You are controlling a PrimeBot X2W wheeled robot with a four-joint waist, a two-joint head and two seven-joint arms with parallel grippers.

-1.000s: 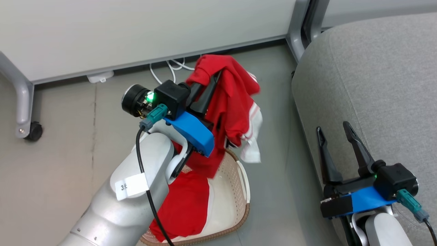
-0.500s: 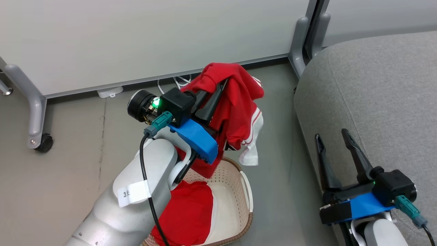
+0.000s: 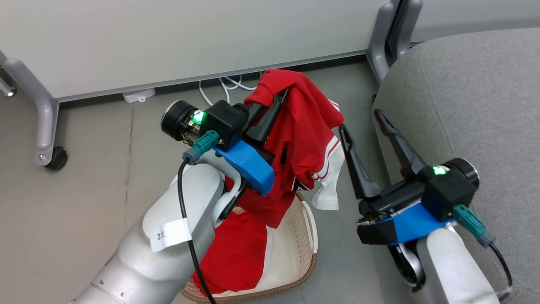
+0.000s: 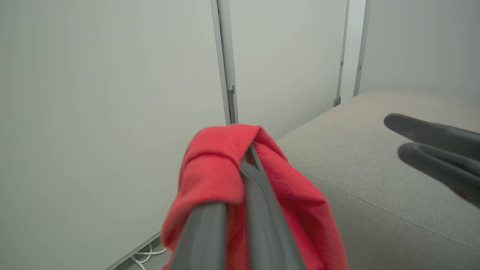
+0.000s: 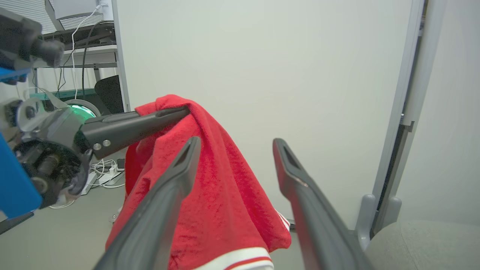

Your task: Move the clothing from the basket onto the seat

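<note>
My left gripper point(image 3: 280, 95) is shut on a red garment point(image 3: 306, 135) with white stripes, held up above the basket point(image 3: 301, 245); the cloth hangs down from the fingertips. In the left wrist view the red fabric point(image 4: 213, 168) wraps over both fingers. A second red piece point(image 3: 236, 253) lies inside the cream basket on the floor. My right gripper point(image 3: 360, 120) is open, raised beside the hanging garment, its left finger close to the cloth. The right wrist view shows the garment point(image 5: 221, 195) behind my open gripper point(image 5: 236, 144). The grey sofa point(image 3: 472, 105) stands at the right.
A white partition panel point(image 3: 168, 42) on castered grey legs point(image 3: 48, 139) stands behind the basket. White cables point(image 3: 223, 84) lie on the floor under it. A second grey panel leg point(image 3: 386, 38) rises beside the sofa's corner.
My right arm has risen and swung left, bringing its open gripper beside the hanging garment. The left gripper still holds the garment up. The head camera has shifted slightly.
</note>
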